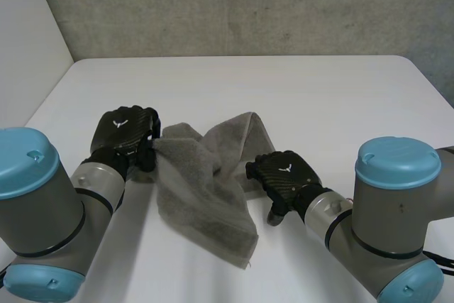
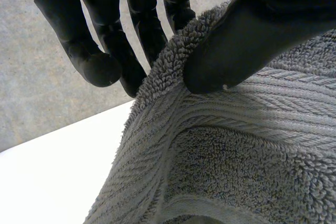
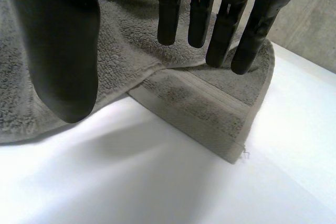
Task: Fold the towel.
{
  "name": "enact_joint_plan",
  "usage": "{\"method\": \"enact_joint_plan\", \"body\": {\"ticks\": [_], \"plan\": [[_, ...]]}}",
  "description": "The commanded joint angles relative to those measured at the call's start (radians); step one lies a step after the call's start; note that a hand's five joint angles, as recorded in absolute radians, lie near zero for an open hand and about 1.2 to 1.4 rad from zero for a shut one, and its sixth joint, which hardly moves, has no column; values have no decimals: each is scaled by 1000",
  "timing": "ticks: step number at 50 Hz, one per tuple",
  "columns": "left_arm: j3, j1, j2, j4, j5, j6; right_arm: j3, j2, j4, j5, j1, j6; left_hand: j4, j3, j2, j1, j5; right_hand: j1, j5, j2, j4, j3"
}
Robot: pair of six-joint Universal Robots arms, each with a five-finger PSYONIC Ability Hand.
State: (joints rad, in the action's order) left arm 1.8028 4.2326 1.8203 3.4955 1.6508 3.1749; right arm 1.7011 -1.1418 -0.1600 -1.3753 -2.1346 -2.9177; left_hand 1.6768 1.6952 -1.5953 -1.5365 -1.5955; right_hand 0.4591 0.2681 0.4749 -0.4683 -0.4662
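In the head view the left hand (image 1: 126, 129) shows its back, hiding its fingertips behind the edge of the towel (image 1: 202, 189). The right hand (image 1: 287, 172) covers part of the towel's right side. The left arm (image 1: 50, 207) and right arm (image 1: 386, 207) are cut off at the 2 lower corners.

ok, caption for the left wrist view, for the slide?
Left hand pinches the grey towel by its raised edge between thumb and fingers, above the white table.

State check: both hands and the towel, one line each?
left hand: shut on the towel, its edge pinched between thumb and fingers.
right hand: open, fingers straight, over the towel.
towel: crumpled, one edge raised by the left hand, not neatly folded.
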Motion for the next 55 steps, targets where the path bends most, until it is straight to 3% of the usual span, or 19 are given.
{"method": "enact_joint_plan", "body": {"ticks": [1,23,33,42,55], "plan": [[-89,-7,-19,-96,-46,-41,-44,-12,51,28,56,201,-281,-299,199,140,374,-285,-268,-300,294,292],[-77,-3,-47,-99,-49,-44,-141,71,70,9,58,176,-281,-299,199,140,374,-285,-268,-300,294,292],[-72,-3,-61,-99,-49,-44,-293,206,74,7,56,152,-281,-299,199,140,374,-22,-6,-38,31,29],[-69,1,-59,-98,-51,-44,-394,319,148,28,59,153,-281,-299,199,140,374,-7,9,-23,16,14],[-69,4,-55,-96,-51,-44,-432,344,154,39,67,152,-281,-299,199,140,374,74,91,59,-65,-67]]}}
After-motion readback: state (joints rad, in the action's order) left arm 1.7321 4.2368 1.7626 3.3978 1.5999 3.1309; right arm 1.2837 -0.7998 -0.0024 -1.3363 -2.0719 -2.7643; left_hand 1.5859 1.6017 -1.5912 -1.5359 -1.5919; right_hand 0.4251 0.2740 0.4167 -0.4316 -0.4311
